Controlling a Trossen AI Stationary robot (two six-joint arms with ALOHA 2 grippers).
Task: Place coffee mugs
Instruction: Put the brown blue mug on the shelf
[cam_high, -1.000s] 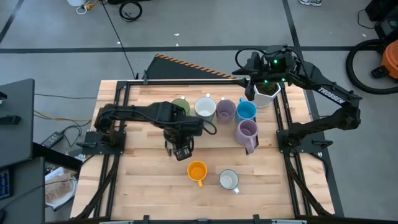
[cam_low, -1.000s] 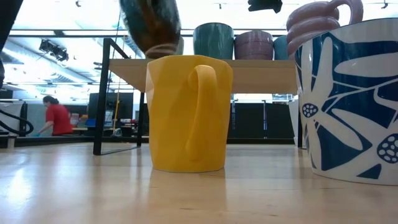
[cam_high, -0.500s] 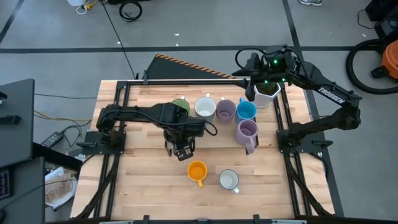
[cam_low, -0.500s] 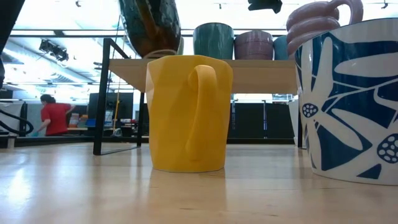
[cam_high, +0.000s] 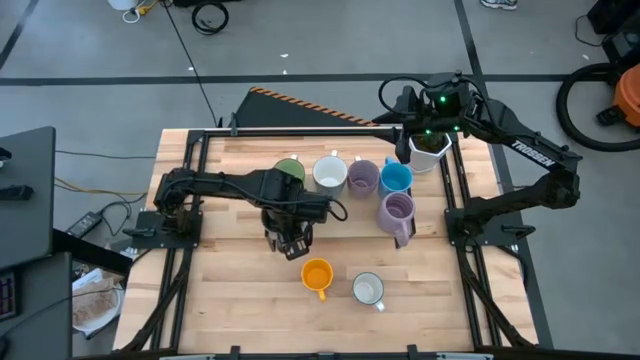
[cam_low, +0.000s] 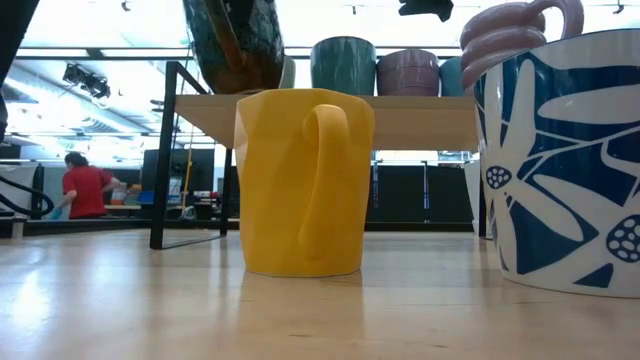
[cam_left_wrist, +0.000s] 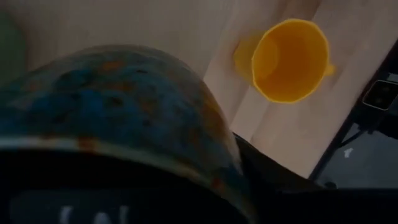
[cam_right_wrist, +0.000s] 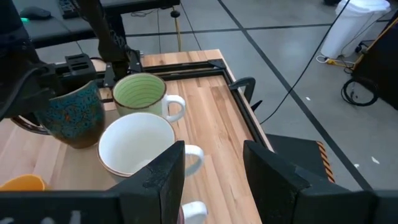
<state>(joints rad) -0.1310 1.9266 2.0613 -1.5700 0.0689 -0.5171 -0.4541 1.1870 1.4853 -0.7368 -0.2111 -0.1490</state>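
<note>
Mugs in a row along the far part of the table (cam_high: 230, 290): green mug (cam_high: 291, 170), white mug (cam_high: 330, 172), lavender mug (cam_high: 362, 177), blue mug (cam_high: 397, 178), with the taller lavender mug (cam_high: 397, 214) just in front of the blue one. Nearer the front, well apart from that row, orange mug (cam_high: 317, 275) and pale grey-white mug (cam_high: 368, 289) side by side.

Dark brown mug (cam_right_wrist: 73, 116), speckled blue and rust, found at the left gripper (cam_high: 292, 240), just in front of the green mug and behind the orange one. From the high view, hidden almost wholly under the arm. From the right wrist view, seen hanging in the air beside the green mug, dark arm parts over its rim. From the low view, seen hanging tilted behind the orange mug. From the left wrist view, filled most of the picture, with the orange mug's open mouth beyond. The left fingers gripped it.

Right gripper (cam_right_wrist: 211, 168) parked over the far right corner, fingers apart and empty, above a white planter (cam_high: 428, 150).

Low view blocked largely by the orange mug and the blue-patterned side of the pale grey-white mug; a person in red (cam_low: 82, 188) in the room behind.
</note>
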